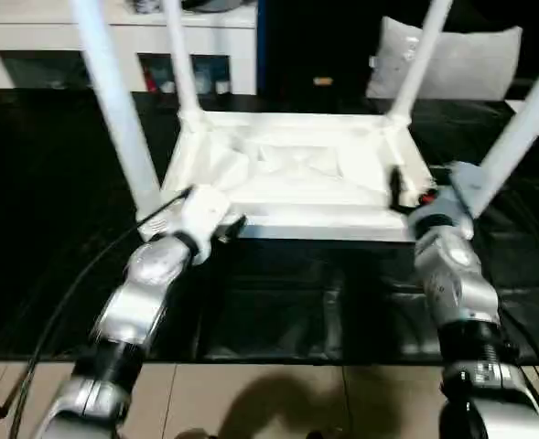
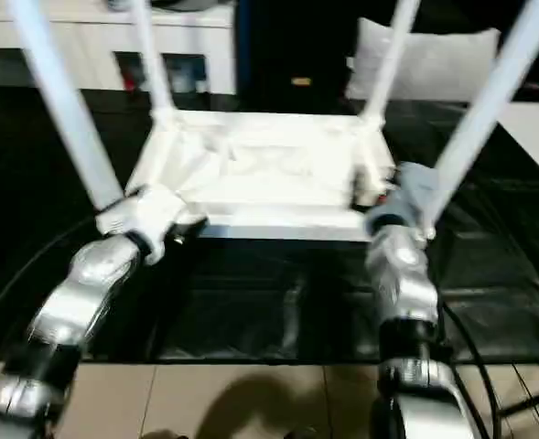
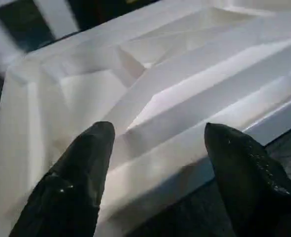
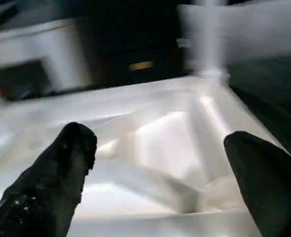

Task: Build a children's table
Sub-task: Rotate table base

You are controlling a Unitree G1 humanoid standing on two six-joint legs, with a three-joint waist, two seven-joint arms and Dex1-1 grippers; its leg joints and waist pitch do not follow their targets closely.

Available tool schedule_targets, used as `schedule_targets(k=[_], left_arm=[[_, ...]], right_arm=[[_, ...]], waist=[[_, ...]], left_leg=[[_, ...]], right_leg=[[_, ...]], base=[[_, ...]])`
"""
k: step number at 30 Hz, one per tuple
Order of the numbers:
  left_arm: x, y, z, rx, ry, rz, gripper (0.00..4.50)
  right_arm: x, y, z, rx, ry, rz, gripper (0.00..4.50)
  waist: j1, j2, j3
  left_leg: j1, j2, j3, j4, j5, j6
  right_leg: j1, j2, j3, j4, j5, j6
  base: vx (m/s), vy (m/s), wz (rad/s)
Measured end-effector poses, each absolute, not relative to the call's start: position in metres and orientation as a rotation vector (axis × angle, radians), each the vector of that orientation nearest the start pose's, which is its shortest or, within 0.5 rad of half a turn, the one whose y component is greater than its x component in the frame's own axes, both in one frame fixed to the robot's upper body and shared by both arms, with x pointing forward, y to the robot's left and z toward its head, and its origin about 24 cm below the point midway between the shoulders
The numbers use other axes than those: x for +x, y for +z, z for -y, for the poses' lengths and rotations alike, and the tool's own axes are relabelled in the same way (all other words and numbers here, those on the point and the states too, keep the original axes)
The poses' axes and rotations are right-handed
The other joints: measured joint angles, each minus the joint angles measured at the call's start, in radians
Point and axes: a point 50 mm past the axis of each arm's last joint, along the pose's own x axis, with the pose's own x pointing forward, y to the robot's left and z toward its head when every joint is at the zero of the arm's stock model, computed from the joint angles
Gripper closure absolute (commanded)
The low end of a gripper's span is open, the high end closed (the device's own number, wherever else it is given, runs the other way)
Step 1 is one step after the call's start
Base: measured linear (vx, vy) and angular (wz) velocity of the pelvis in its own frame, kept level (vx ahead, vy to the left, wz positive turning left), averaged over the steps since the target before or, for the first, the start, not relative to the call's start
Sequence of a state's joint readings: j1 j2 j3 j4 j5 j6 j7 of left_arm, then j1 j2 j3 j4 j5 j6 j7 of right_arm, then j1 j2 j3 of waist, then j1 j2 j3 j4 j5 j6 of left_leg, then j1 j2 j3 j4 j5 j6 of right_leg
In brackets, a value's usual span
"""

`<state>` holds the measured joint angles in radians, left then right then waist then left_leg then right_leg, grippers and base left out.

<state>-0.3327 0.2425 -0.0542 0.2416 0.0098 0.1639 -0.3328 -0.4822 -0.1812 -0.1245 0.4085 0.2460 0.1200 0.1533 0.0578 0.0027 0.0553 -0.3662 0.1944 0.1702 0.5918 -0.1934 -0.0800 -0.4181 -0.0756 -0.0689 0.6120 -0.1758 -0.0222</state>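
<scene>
- Table top (image 1: pixel 296 174) lies upside down on the black mat (image 1: pixel 278 302), ribbed underside facing up, X ribs visible in the middle.
- All four legs are in the corner sockets and stand up: near-left leg (image 1: pixel 113 101), far-left leg (image 1: pixel 179 55), far-right leg (image 1: pixel 420 55), near-right leg (image 1: pixel 525 119). They splay outward a little toward their upper ends.
- Left gripper (image 3: pixel 157 148) sits at the near-left corner of the top, just beside the base of the near-left leg. Fingers spread apart; one black finger (image 3: pixel 81 173) is over the ribbed underside, the other over the near edge. Nothing is held between them. Contact with the plastic: can't tell.
- Right gripper (image 4: pixel 157 158) is at the near-right corner, near the base of the near-right leg. Fingers are wide apart with the ribbed corner and a socket seen between them, nothing clamped. One finger (image 4: pixel 51 182) shows dark against the white rib.
- A small red spot shows on the right gripper's body in the left eye view, too blurred to identify.
- Behind the mat: a white cabinet (image 1: pixel 31 37) with dark openings, a pale cushion (image 1: pixel 461 59) at the far right.
- Floor (image 1: pixel 269 402) under the mat's near edge is tan tile.
- Writing or brand marks: none readable on the table, the arms or the cabinet.
</scene>
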Motion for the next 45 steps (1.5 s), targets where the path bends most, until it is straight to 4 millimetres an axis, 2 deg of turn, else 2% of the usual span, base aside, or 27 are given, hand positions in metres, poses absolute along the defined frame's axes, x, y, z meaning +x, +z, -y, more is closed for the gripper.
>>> schedule_targets(k=[4, 6, 7, 11, 13, 16, 21, 26, 32, 37, 45], left_arm=[[0.299, 0.064, -0.172, 0.192, -0.320, -0.083, 0.90], [0.289, 0.065, -0.177, 0.176, -0.300, -0.058, 0.49], [0.284, 0.065, -0.178, 0.173, -0.292, -0.051, 0.49], [0.269, 0.059, -0.181, 0.164, -0.253, -0.069, 0.30], [0.267, 0.059, -0.183, 0.154, -0.212, -0.062, 0.07], [0.268, 0.063, -0.191, 0.146, -0.129, -0.045, 0.03], [0.281, 0.074, -0.203, 0.144, -0.008, -0.008, 0.03], [0.300, 0.076, -0.207, 0.161, -0.007, -0.020, 0.03], [0.328, 0.079, -0.211, 0.152, 0.005, -0.033, 0.03], [0.345, 0.084, -0.222, 0.127, 0.018, -0.040, 0.03], [0.357, 0.084, -0.221, 0.085, -0.190, -0.073, 0.03]], right_arm=[[0.335, 0.079, 0.170, 0.053, 0.221, -0.079, 0.00], [0.328, 0.075, 0.165, 0.029, 0.291, -0.102, 0.00], [0.324, 0.075, 0.163, 0.013, 0.325, -0.110, 0.00], [0.311, 0.071, 0.165, -0.013, 0.385, -0.155, 0.00], [0.306, 0.071, 0.165, -0.031, 0.404, -0.164, 0.00], [0.297, 0.067, 0.161, -0.035, 0.452, -0.188, 0.00], [0.290, 0.060, 0.164, -0.043, 0.424, -0.228, 0.00], [0.290, 0.051, 0.172, -0.066, 0.318, -0.328, 0.00], [0.289, 0.044, 0.175, -0.056, 0.296, -0.384, 0.00], [0.292, 0.034, 0.184, -0.037, 0.230, -0.443, 0.00], [0.315, 0.033, 0.190, -0.039, 0.188, -0.433, 0.00]], waist=[[0.005, -0.002, 0.000], [0.009, -0.002, 0.000], [0.010, -0.002, 0.000], [0.012, -0.003, 0.000], [0.012, -0.003, 0.000], [0.009, -0.003, 0.000], [0.004, -0.004, 0.000], [0.004, -0.006, -0.001], [0.004, -0.008, -0.001], [0.002, -0.008, -0.001], [0.003, -0.010, 0.000]], left_leg=[[-0.001, 0.000, 0.000, 0.002, 0.000, 0.000], [-0.001, 0.000, 0.000, 0.002, -0.001, 0.001], [-0.001, 0.000, 0.000, 0.003, -0.001, 0.001], [-0.001, 0.000, 0.000, 0.003, -0.001, 0.002], [-0.001, 0.000, 0.000, 0.003, -0.001, 0.002], [0.000, 0.000, -0.001, 0.003, -0.001, 0.001], [-0.001, -0.001, -0.001, 0.004, -0.001, 0.001], [-0.001, -0.001, -0.001, 0.004, -0.001, 0.001], [-0.001, -0.001, -0.001, 0.004, -0.001, 0.002], [-0.001, -0.001, -0.001, 0.004, -0.001, 0.002], [0.000, -0.001, 0.000, 0.006, -0.001, 0.002]], right_leg=[[0.001, -0.001, 0.000, -0.001, 0.000, 0.000], [0.001, -0.001, 0.000, -0.002, 0.000, 0.000], [0.000, -0.001, 0.000, -0.002, 0.000, 0.001], [0.001, -0.001, 0.001, -0.002, -0.003, 0.007], [0.001, -0.001, 0.000, -0.002, -0.003, 0.007], [0.002, 0.000, 0.001, -0.002, -0.003, 0.008], [0.002, -0.001, 0.002, -0.002, -0.002, 0.010], [0.001, 0.000, 0.001, -0.002, -0.002, 0.011], [0.001, -0.001, 0.002, -0.002, -0.001, 0.010], [0.001, -0.001, 0.002, -0.002, 0.002, 0.005], [0.000, -0.001, 0.002, -0.002, 0.004, 0.003]], base=[[0.000, 0.000, 0.00], [0.000, 0.000, 0.00], [0.000, 0.000, 0.00], [0.000, 0.000, 0.00], [0.000, 0.000, 0.00], [0.000, 0.000, 0.00], [0.000, 0.000, 0.00], [0.000, 0.000, 0.00], [0.000, 0.000, 0.00], [0.000, 0.000, 0.00], [0.000, 0.000, 0.00]])
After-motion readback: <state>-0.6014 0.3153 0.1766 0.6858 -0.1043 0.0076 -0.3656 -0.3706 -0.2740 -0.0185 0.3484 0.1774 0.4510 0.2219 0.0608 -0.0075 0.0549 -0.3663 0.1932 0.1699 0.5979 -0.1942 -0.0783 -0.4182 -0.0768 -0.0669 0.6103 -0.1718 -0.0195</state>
